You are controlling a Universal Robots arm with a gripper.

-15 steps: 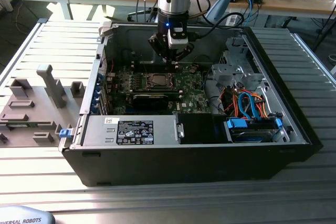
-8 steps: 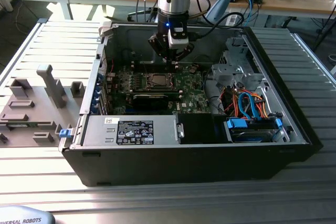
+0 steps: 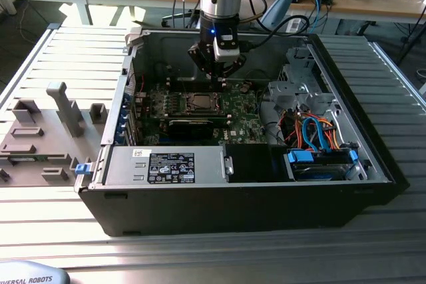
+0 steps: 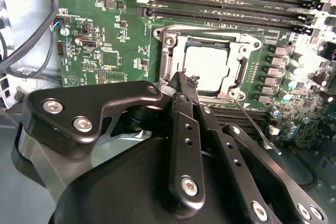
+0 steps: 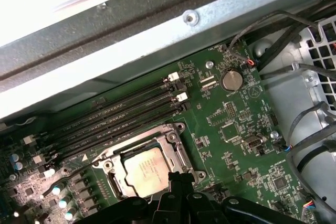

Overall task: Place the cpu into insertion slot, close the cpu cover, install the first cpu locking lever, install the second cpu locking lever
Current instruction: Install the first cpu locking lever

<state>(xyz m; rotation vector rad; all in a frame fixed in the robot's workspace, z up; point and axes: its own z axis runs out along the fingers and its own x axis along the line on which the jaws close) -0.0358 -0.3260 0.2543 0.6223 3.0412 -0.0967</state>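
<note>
Pressed-together gripper (image 4: 183,80) at the cpu cover (image 4: 169,59) edge, cpu (image 4: 207,67) just beside its tip

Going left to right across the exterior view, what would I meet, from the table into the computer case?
Grey fixture blocks → cpu → bundle of blue and orange cables

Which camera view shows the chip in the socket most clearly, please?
The second wrist view: the chip lies face-on, nearly whole, framed by its metal cover. In the first wrist view the gripper covers its edge; in the exterior view it is a small distant square.
</note>
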